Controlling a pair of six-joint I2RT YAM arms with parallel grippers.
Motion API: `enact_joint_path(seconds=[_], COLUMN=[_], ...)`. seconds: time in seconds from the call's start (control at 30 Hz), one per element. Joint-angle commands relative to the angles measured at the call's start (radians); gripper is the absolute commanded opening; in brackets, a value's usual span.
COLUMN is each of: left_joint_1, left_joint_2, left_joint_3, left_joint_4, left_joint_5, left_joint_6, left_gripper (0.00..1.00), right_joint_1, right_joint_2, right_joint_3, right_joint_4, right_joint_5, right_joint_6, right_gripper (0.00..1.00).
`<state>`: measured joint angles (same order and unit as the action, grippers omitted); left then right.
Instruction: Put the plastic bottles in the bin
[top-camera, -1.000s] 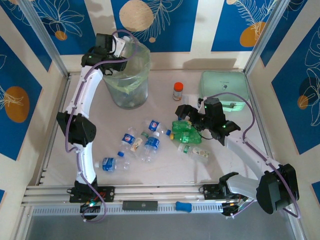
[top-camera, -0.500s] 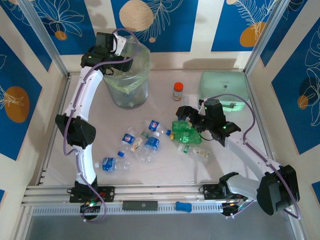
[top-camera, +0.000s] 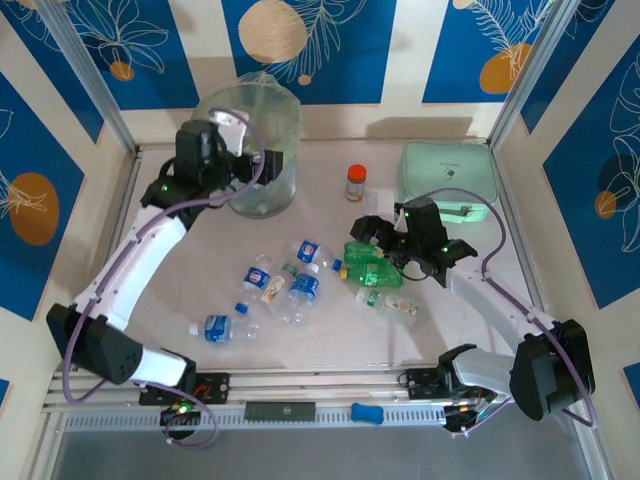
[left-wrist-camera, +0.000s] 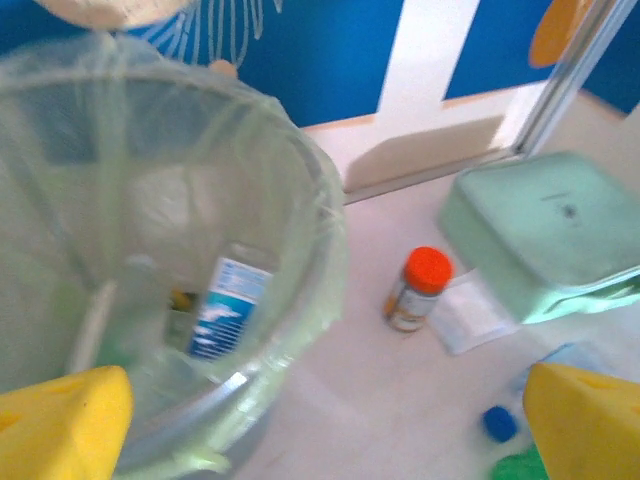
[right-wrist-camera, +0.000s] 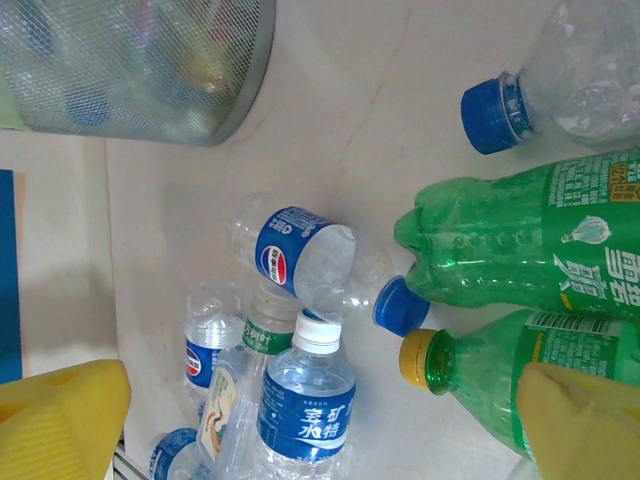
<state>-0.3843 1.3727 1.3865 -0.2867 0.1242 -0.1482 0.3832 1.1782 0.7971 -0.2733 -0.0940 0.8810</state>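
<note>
The bin (top-camera: 262, 128) stands at the back left, lined with a thin bag; the left wrist view looks into the bin (left-wrist-camera: 300, 190), where a blue-labelled bottle (left-wrist-camera: 225, 305) lies. My left gripper (top-camera: 262, 168) hangs open and empty at the bin's front side, its jaws wide in the left wrist view (left-wrist-camera: 320, 430). Several clear bottles (top-camera: 300, 285) lie mid-table, beside two green bottles (top-camera: 372, 265). My right gripper (top-camera: 398, 250) is open above the green bottles (right-wrist-camera: 530, 240). Ahead of its wide jaws (right-wrist-camera: 320, 430) lie a white-capped bottle (right-wrist-camera: 305, 400) and a Pepsi-labelled bottle (right-wrist-camera: 300, 260).
An orange-capped jar (top-camera: 355, 182) stands right of the bin, seen close in the left wrist view (left-wrist-camera: 415, 290). A mint-green case (top-camera: 447, 183) sits at the back right. Another clear bottle (top-camera: 215, 327) lies near the left arm's base. Walls close in the table.
My left gripper opened and drew back from above the bin to its front side, and the gripper rose a little. The right arm barely shifted.
</note>
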Motion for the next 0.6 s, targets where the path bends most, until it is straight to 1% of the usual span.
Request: enact_joint_path(seconds=[0.0,0.1,0.17,0.27,0.37,0.47,0.57], left_joint_1=[-0.001,-0.013,-0.029,-0.063,-0.106,-0.149,-0.181], left_joint_2=[-0.074,-0.124,-0.145,-0.162,-0.162,-0.139,-0.091], left_joint_3=[-0.172,-0.321,-0.401,-0.503,-0.591,-0.656,-0.674], left_joint_4=[0.257,0.346,0.385,0.431,0.515,0.606,0.665], left_joint_5=[0.130,0.164,0.179,0.177,0.162,0.146,0.151], left_joint_6=[-0.209,-0.315,-0.360,-0.421,-0.483,-0.522,-0.544], left_gripper=[0.99,0.99,0.99,0.99,0.99,0.99,0.99], right_joint_1=[0.008,0.020,0.027,0.035,0.036,0.033,0.016], right_joint_2=[0.010,0.016,0.018,0.014,0.025,0.023,0.027], right_joint_3=[0.053,0.071,0.082,0.090,0.084,0.050,0.011], right_joint_4=[-0.121,-0.230,-0.311,-0.417,-0.503,-0.521,-0.506], right_joint_5=[-0.004,0.027,0.055,0.107,0.154,0.200,0.220], right_joint_6=[-0.054,-0.094,-0.122,-0.148,-0.154,-0.145,-0.142], right_gripper=[1.00,1.00,0.99,0.99,0.99,0.99,0.99])
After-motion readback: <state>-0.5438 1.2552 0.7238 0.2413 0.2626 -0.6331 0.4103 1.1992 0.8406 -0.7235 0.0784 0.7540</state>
